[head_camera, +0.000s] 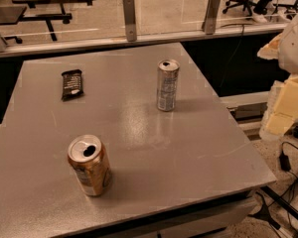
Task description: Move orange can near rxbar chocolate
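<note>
- End effector [284, 108] sat at the far right edge of the view, beyond the right side of the tabletop [154, 133]; pale yellow blocky parts hung under a white arm [297, 46] section.
- Open or closed: fully open. No object was seen in its hold.
- Orange can [89, 165] stood on the front-left part of the tabletop, well apart from the end effector (nearly the whole tabletop lay between them), to its left and nearer the camera. Nothing touched it.
- Rxbar chocolate [72, 84] lay flat at the back-left, well apart from the orange can and almost straight behind it.
- Silver can [167, 85] stood upright toward the back middle, apart from both task items, closer to the end effector's side than either.
- Orange can look: short, stout, orange-gold body, silver top with a dark open mouth; top faced up toward the camera. Darker and paler patches showed on its side.
- Rxbar chocolate look: small flat rectangle, dark wrapper, long side running front to back.
- Writing: white print on the bar wrapper, not legible. Greyish markings on the silver can, not legible. No brand readable on the orange can.
- Behind the tabletop: a glass barrier [169, 9] held by metal posts.
</note>
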`<state>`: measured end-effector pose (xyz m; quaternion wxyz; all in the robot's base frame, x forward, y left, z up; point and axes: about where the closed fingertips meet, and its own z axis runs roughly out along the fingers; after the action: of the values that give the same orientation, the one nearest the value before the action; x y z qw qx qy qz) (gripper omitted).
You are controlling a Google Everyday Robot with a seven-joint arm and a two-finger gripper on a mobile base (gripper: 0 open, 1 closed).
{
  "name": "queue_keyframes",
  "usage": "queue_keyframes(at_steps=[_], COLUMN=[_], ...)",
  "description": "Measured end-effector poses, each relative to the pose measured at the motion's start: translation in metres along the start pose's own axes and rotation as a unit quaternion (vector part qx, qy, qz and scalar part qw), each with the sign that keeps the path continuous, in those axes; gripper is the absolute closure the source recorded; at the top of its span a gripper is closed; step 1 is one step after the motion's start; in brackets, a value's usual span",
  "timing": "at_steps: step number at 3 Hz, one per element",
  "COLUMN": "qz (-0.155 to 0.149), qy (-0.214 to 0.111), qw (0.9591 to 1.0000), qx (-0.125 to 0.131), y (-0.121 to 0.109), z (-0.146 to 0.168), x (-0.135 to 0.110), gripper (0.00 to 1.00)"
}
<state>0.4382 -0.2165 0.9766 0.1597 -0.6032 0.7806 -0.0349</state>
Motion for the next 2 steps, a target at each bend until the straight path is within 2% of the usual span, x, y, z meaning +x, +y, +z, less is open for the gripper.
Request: queue_keyframes(at_steps=[1, 2], qz=[0.0, -0.006], qy=[-0.002, -0.033], qw=[1.0, 0.9994], qx=[0.002, 0.001], y=[0.0, 0.002], z=[-0.001, 0.001], x=[-0.001, -0.017], gripper=[0.0, 0.0])
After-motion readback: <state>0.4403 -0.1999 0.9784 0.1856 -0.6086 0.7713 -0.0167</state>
